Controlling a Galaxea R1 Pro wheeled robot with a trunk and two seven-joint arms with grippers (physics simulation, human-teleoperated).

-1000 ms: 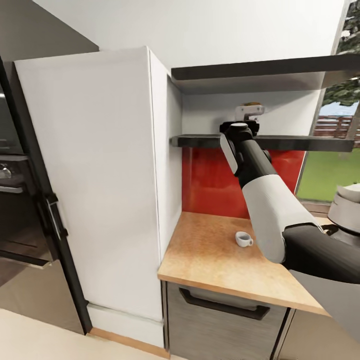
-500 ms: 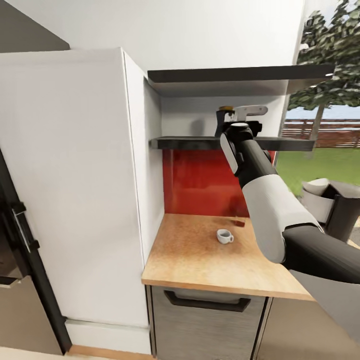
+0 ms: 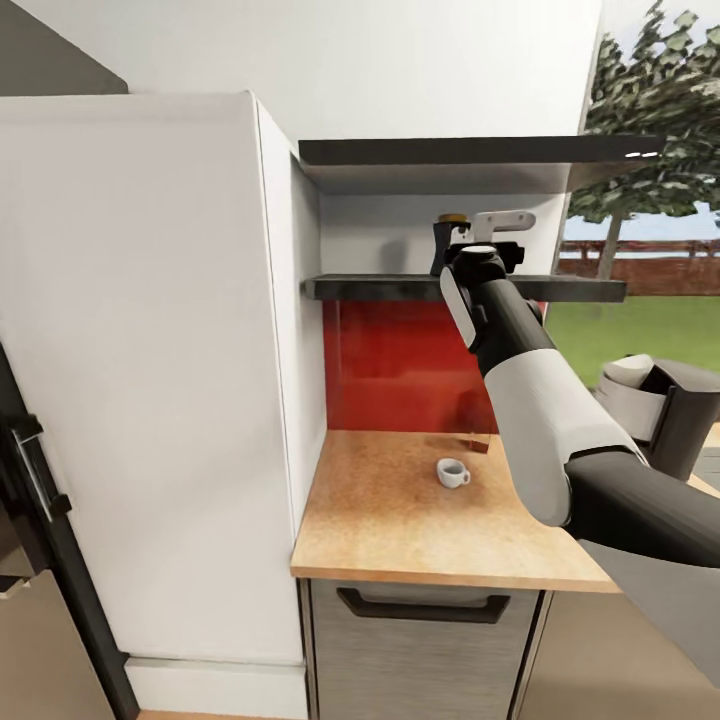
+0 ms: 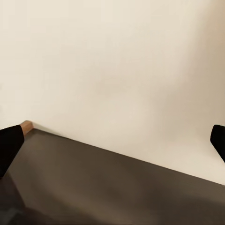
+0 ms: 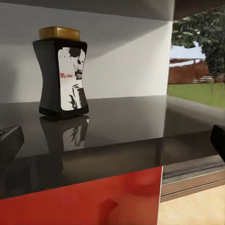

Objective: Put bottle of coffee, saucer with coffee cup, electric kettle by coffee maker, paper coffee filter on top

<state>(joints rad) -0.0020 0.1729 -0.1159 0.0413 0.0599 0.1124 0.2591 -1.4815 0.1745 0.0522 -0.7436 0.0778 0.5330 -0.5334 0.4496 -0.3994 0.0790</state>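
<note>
Gaping right tool [image 5: 115, 136] facing bottle of coffee [image 5: 62, 72]

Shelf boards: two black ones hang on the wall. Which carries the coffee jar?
The lower shelf board, level with the right end effector; the bottle of coffee stands upright on it. The upper board looks bare.

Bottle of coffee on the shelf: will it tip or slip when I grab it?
The bottle of coffee is tall with a narrow waist, so it probably tips if nudged high. The waist should seat the fingers. The glossy kitchen shelf likely lets it slide.
</note>
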